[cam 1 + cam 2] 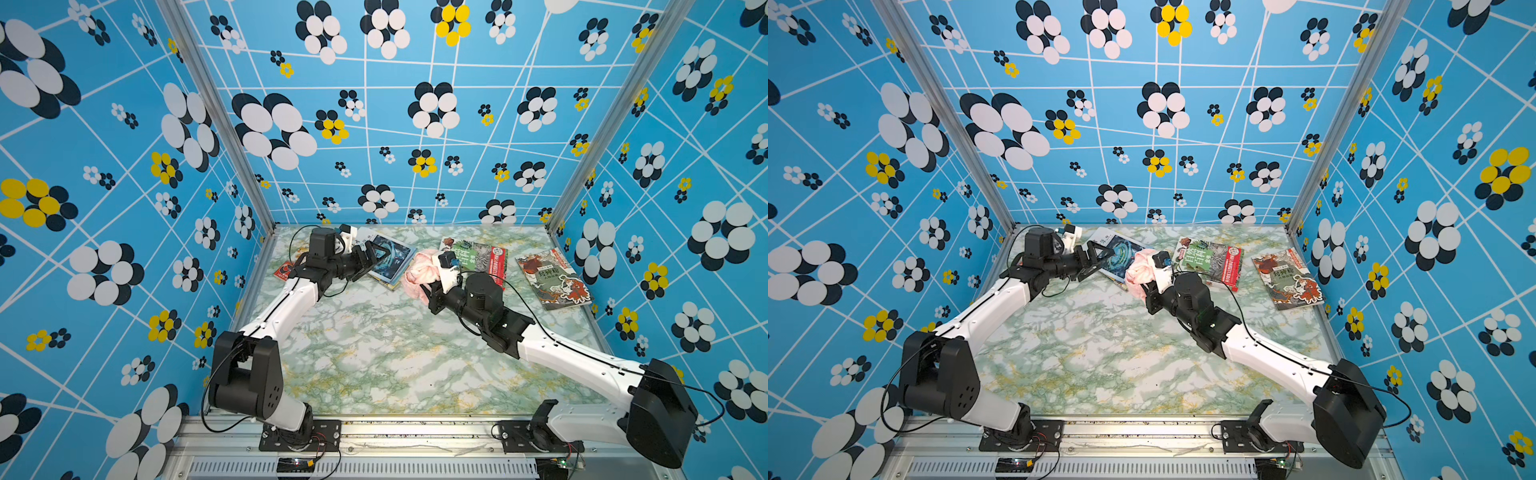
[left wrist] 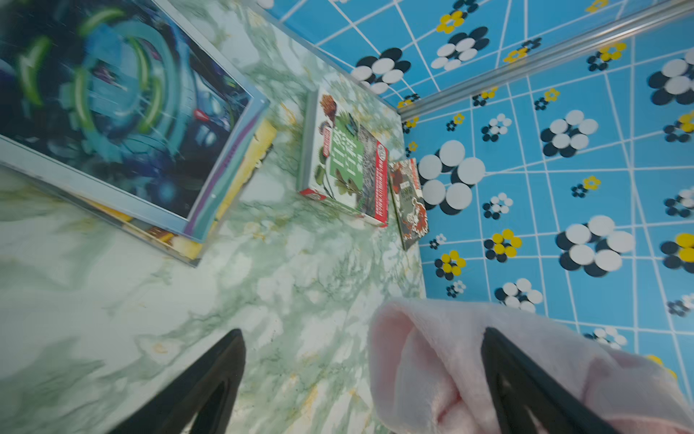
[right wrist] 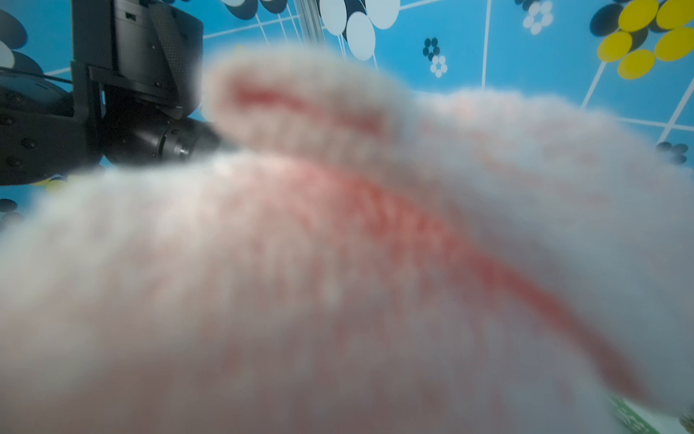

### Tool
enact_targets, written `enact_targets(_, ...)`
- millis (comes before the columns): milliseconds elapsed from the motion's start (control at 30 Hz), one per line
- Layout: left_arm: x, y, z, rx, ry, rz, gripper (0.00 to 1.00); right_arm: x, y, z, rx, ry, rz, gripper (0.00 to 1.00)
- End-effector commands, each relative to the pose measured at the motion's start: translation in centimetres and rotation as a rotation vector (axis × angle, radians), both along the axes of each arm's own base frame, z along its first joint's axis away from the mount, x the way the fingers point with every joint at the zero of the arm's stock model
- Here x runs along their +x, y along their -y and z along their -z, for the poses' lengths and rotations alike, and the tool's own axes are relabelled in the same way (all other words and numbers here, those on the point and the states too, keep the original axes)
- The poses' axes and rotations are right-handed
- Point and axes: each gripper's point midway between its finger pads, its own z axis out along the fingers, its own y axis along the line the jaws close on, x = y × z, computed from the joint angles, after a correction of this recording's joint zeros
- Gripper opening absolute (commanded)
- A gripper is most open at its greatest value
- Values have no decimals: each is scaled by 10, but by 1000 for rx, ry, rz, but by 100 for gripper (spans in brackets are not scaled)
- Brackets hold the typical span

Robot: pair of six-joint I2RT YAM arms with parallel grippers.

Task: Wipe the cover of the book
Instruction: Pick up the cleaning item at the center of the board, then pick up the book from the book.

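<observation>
book (image 1: 392, 255), blue swirl cover: flat near far edge of worktop (image 1: 374, 353), left of middle, stacked on yellow-edged volume (image 2: 255, 158). left claw (image 1: 368, 259): spread wide, empty, above book's left part. pink cloth (image 1: 419, 270): bunched at book's right edge. right claw (image 1: 431, 293): clamped on pink cloth. step judged: cloth gripped, wiping not begun. next: lay cloth flat on cover, sweep across, perhaps steady book. green book (image 1: 478, 255), red book (image 1: 552, 278): further right. green marbled surface; blue flowered walls (image 1: 374, 124).

The near tabletop (image 1: 374, 353) lies open; blue book (image 1: 399, 255), pink cloth (image 1: 419, 270), green book (image 1: 478, 253) and dragon book (image 1: 555, 280) crowd its far edge.
</observation>
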Motion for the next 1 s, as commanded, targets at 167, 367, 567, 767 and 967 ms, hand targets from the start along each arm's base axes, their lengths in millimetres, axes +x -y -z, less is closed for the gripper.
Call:
enact_targets(167,67,-68,82,268,-134,-341,99,14,20,43,-149,-251,101,0)
enact_targets(367,86,-79,97,97,-25,-385,99,20,16,56,-105,-308,86,0)
enact_targets(567,99,-105,117,-120,46,-473,92,21,6,58,-84,-340,54,0)
enact_targets(767,112,-113,147,-111,1,-518,85,18,10,56,-78,-337,64,0)
enact_targets(967,125,-130,153,-140,29,-575,68,10,22,62,-57,-343,90,0)
